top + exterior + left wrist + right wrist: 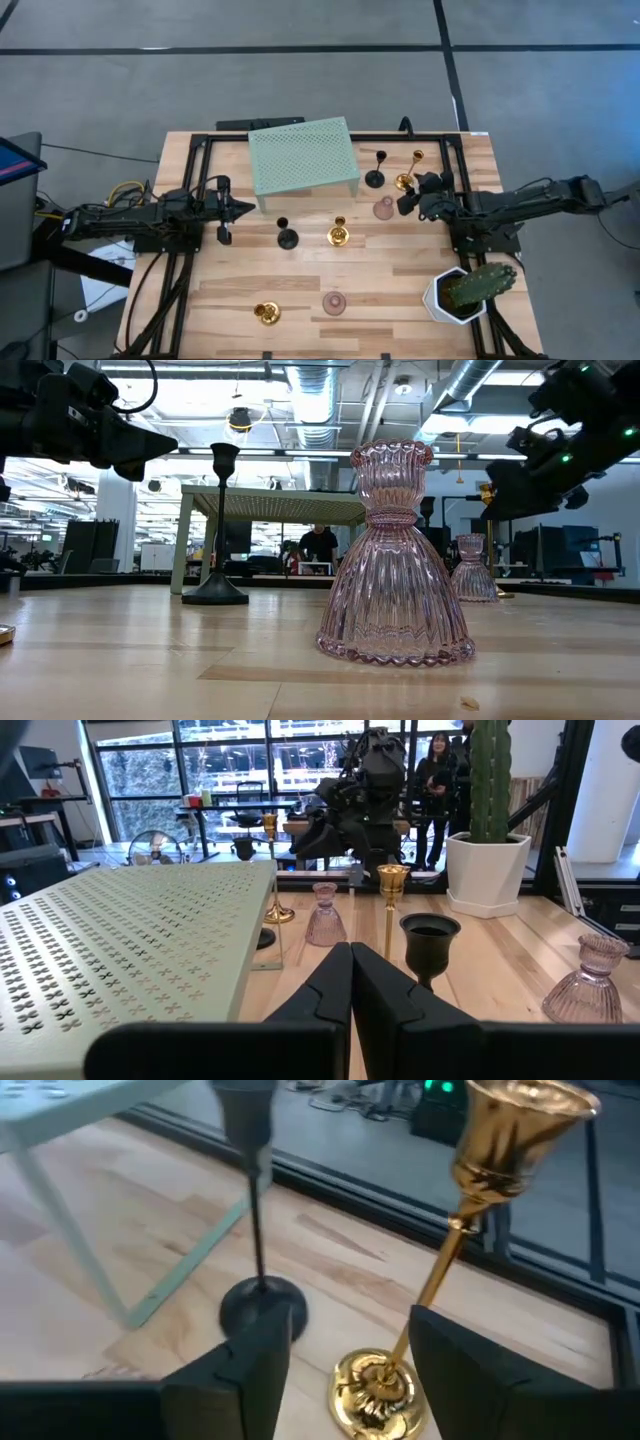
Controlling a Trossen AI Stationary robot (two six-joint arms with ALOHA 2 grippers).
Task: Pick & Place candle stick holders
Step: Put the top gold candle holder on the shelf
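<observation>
Tall gold holder (470,1250) stands between the seemingly open right end effector (350,1365) fingers.

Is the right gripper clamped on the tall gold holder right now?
No. In the right wrist view the right gripper stands open, with the tall gold holder upright on its own base between the spread fingers.

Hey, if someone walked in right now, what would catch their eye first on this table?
Probably the pale green perforated stand at the table's far middle, with candle holders scattered around it. The right gripper hovers with open fingers by the tall gold holder and tall black holder. A potted cactus sits at the near right corner.
</observation>
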